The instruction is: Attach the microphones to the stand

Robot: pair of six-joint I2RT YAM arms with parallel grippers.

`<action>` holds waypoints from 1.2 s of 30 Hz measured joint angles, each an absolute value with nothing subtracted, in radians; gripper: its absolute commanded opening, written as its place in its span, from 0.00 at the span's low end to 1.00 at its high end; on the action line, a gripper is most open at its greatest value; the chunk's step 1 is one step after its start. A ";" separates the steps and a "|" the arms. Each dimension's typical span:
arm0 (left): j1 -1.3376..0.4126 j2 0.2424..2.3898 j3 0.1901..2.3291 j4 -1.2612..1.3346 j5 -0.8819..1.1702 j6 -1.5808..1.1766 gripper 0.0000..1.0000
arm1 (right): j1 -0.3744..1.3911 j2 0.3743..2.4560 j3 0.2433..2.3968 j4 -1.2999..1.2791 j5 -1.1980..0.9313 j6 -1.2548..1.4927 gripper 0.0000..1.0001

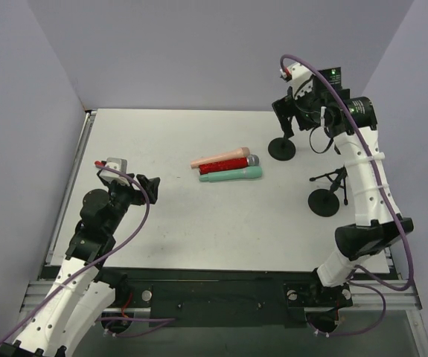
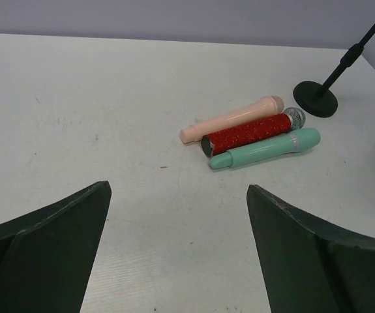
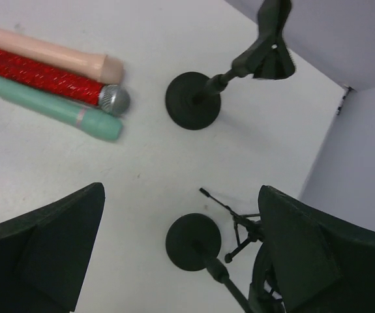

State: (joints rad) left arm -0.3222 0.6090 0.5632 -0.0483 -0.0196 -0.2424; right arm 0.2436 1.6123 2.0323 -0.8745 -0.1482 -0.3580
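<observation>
- Looking down from the top cam: three mics lie flat mid-worktop (image 1: pixel 161 245), side by side & touching. The pink mic (image 1: pixel 221 158) is farthest from my bases, the red mic (image 1: pixel 225 167) is in the middle, and the green mic (image 1: pixel 232 175) is nearest. Heads point to my right.
- Same view: the far stand (image 1: pixel 281 149) has its round base just right of the mic heads, not touching them. The near stand (image 1: pixel 323 201) sits closer to me by the right edge, w/ a small tripod (image 1: pixel 334 177) just beside it.
- Same view: my left claw (image 1: pixel 148 187) is held well above the left side, well apart from the mics & aimed their way. My right claw (image 1: pixel 286 119) is up at the far right, over the far stand.
- Left wrist cam: my left claw is wide & empty, w/ both fingers (image 2: pixel 50 248) at the frame's bottom corners and bare worktop between them. The mics lie ahead, a bit right of centre: pink at the back, red next w/ its silver mesh head, green in front. The far stand's base is beyond them, its pole slanting up out of frame.
- Right wrist cam: my right claw is wide & empty too, looking down. The mics are at upper left, heads toward the far stand's base, close but apart. That stand's clip sits at the top of its pole. The near stand's base & the small tripod lie between my fingers (image 3: pixel 44 248), below them.
</observation>
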 measured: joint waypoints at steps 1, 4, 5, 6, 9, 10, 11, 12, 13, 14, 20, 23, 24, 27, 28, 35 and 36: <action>-0.322 0.609 0.564 -0.049 -0.020 -0.242 0.97 | 0.243 1.644 2.056 -0.861 -0.109 -0.353 0.98; -0.322 0.612 0.564 -0.049 -0.019 -0.241 0.97 | 0.239 1.727 2.123 -0.814 -0.003 -0.333 0.94; -0.322 0.614 0.564 -0.049 -0.019 -0.240 0.97 | 0.234 1.763 2.159 -0.801 0.025 -0.322 0.92; -0.322 0.617 0.564 -0.049 -0.019 -0.240 0.97 | 0.229 1.787 2.183 -0.787 0.040 -0.316 0.90; -0.322 0.627 0.564 -0.049 -0.019 -0.236 0.97 | 0.210 1.870 2.254 -0.740 0.077 -0.290 0.88; -0.322 0.630 0.564 -0.049 -0.019 -0.234 0.97 | 0.205 1.893 2.271 -0.728 0.083 -0.284 0.86; -0.322 0.631 0.564 -0.050 -0.019 -0.232 0.97 | 0.198 1.917 2.289 -0.715 0.084 -0.276 0.85; -0.322 0.632 0.564 -0.049 -0.019 -0.231 0.97 | 0.192 1.941 2.306 -0.704 0.086 -0.266 0.83; -0.322 0.633 0.564 -0.049 -0.019 -0.229 0.97 | 0.185 1.963 2.321 -0.694 0.086 -0.255 0.81; -0.322 0.636 0.564 -0.049 -0.019 -0.228 0.97 | 0.179 1.985 2.337 -0.685 0.085 -0.245 0.80; -0.321 0.657 0.564 -0.050 -0.020 -0.224 0.97 | 0.156 2.073 2.364 -0.624 0.046 -0.190 0.70; -0.321 0.660 0.564 -0.050 -0.020 -0.224 0.97 | 0.149 2.098 2.364 -0.600 0.033 -0.175 0.65; -0.321 0.661 0.564 -0.050 -0.020 -0.224 0.97 | 0.149 2.106 2.367 -0.593 0.030 -0.172 0.63; -0.321 0.663 0.564 -0.051 -0.020 -0.223 0.97 | 0.150 2.127 2.376 -0.574 0.020 -0.163 0.61; -0.321 0.664 0.564 -0.050 -0.020 -0.223 0.97 | 0.150 2.136 2.378 -0.566 0.018 -0.160 0.60; -0.321 0.674 0.564 -0.051 -0.020 -0.221 0.97 | 0.150 2.199 2.400 -0.530 0.007 -0.158 0.34; -0.321 0.676 0.564 -0.051 -0.020 -0.220 0.97 | 0.149 2.207 2.407 -0.519 0.007 -0.160 0.28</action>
State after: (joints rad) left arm -0.3210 0.6758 0.5636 -0.0505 -0.0196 -0.2203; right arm 0.1490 2.2070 2.4069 -0.5186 0.0074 -0.1604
